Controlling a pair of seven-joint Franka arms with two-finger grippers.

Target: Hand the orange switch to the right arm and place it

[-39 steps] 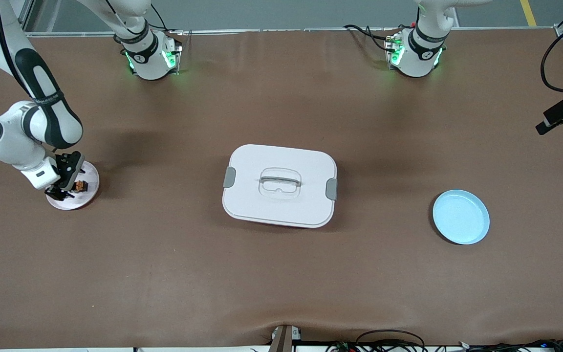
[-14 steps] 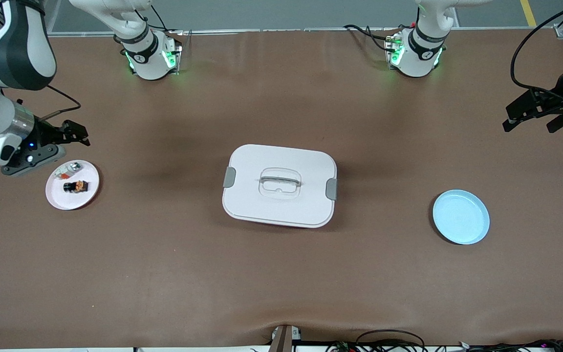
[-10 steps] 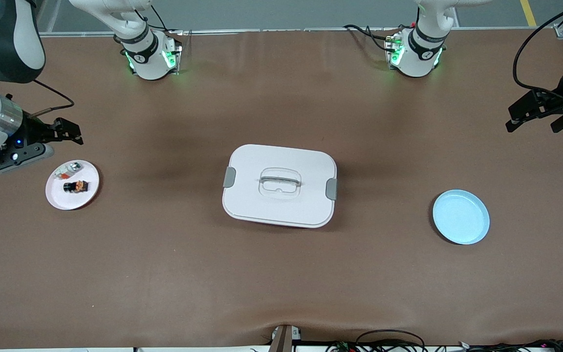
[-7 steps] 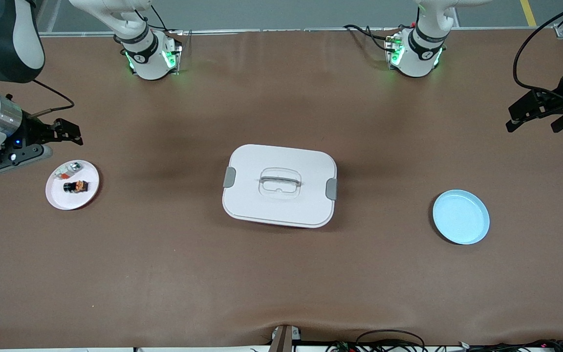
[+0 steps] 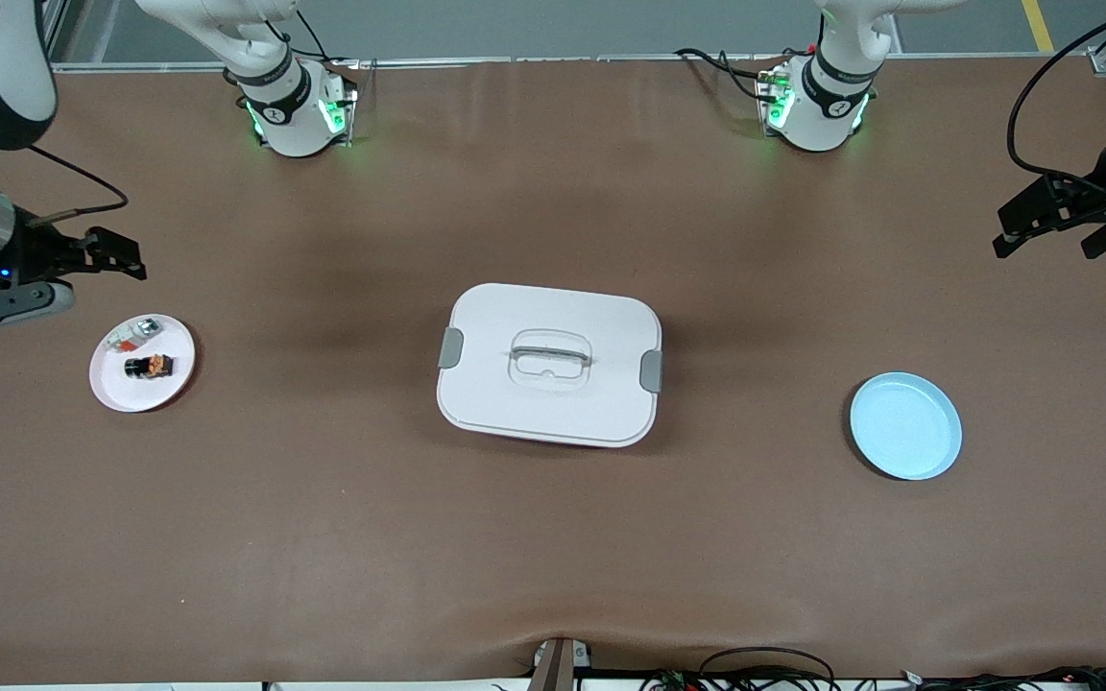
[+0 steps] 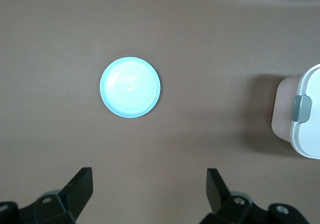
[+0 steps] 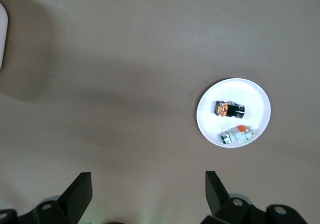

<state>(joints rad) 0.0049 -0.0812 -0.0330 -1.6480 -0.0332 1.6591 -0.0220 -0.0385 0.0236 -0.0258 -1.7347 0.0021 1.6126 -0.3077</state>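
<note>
The orange switch (image 5: 150, 366) (image 7: 230, 109), a stubby black cylinder with an orange end, lies on its side on a small white plate (image 5: 121, 392) (image 7: 250, 96) toward the right arm's end of the table. A white-silver part with a red bit (image 5: 138, 331) (image 7: 237, 135) lies beside it on the same plate. My right gripper (image 5: 116, 257) (image 7: 148, 179) hangs open and empty over bare table beside that plate, well apart from the switch. My left gripper (image 5: 1043, 250) (image 6: 148, 176) waits open and empty, high over the left arm's end of the table.
A white lidded box (image 5: 550, 363) (image 6: 305, 119) with grey latches and a recessed handle sits mid-table. An empty light-blue plate (image 5: 905, 425) (image 6: 130, 87) lies toward the left arm's end. Brown mat covers the table between them.
My right gripper was down at the plate around the switch; it has since risen empty and drifted off the plate toward the table's end. The switch stays on the plate. The left arm barely moved.
</note>
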